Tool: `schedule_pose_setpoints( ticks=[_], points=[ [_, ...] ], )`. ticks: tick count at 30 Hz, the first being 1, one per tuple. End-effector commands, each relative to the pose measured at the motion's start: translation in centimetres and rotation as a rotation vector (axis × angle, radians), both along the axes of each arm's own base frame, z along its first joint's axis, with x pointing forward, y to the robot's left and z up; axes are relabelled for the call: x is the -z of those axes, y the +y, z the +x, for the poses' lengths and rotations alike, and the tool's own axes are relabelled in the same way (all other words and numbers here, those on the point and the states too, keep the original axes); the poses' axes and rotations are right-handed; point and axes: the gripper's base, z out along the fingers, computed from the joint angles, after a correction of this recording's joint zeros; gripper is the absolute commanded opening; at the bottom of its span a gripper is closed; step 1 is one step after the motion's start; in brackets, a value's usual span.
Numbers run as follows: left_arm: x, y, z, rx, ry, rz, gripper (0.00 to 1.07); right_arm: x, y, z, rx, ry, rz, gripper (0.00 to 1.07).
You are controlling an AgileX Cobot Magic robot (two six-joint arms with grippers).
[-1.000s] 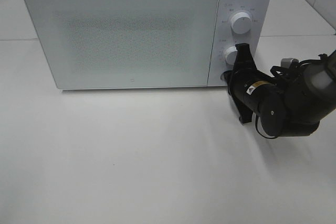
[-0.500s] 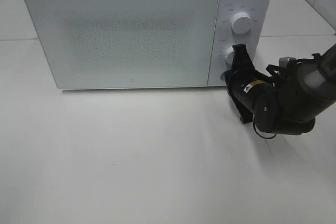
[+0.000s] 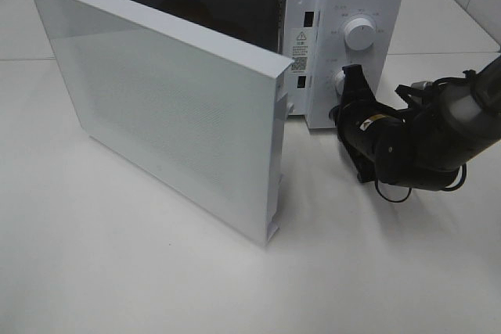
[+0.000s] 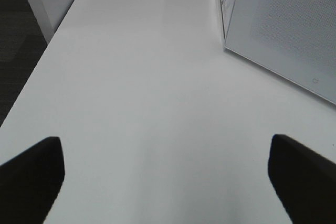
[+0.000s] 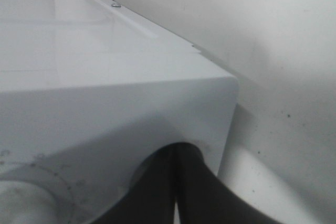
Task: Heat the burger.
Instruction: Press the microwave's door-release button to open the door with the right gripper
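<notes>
microwave door (image 3: 168,99) swung open, hiding most of dark cavity (image 3: 227,13). right hand (image 3: 350,76) pinched shut against control panel (image 3: 387,13). left hand (image 4: 168,182) spread wide, empty, fingertips cropped.

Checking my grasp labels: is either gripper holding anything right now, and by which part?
Nothing is held. The left gripper is open above the table; the right gripper is shut, tips at the microwave's control panel, clasping nothing.
</notes>
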Motion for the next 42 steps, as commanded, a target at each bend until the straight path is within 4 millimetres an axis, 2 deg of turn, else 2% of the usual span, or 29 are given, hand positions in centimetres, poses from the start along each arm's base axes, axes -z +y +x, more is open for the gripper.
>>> schedule_pose_setpoints(
  ticks=[1, 10, 12, 17, 29, 31, 34, 36, 42],
  points=[
    [0.0, 0.0, -0.1, -0.004, -0.025, -0.002, 0.98, -7.2, -2.3, 3.8, 0.169, -0.577, 0.052, 0.0],
    [0.0, 0.0, -0.1, -0.004, -0.025, -0.002, 0.98, -8.0, -1.7, 3.5, 0.14, -0.599, 0.059, 0.0],
    [0.0, 0.0, -0.1, -0.004, -0.025, -0.002, 0.98, -7.8, -2.0, 3.2, 0.158, -0.59, 0.059, 0.0],
    [0.0, 0.0, -0.1, -0.004, -0.025, -0.002, 0.98, -7.3, -0.9, 2.4, 0.178, -0.558, 0.078, 0.0],
    [0.0, 0.0, -0.1, -0.004, -0.025, -0.002, 0.98, -7.2, -0.2, 2.1, 0.17, -0.509, 0.091, 0.0],
    [0.0, 0.0, -0.1, -0.004, -0.025, -0.002, 0.98, -6.8, -0.2, 1.5, 0.143, -0.428, 0.072, 0.0],
    [0.0, 0.0, -0.1, -0.004, -0.025, -0.002, 0.98, -6.6, -0.3, 1.2, 0.137, -0.394, 0.068, 0.0],
    [0.0, 0.0, -0.1, -0.004, -0.025, -0.002, 0.98, -5.4, -0.6, 0.0, 0.118, -0.268, 0.064, 0.0],
    [0.0, 0.0, -0.1, -0.004, -0.025, -0.002, 0.98, -4.9, -0.7, -1.4, 0.099, -0.191, 0.084, 0.0]
  ],
)
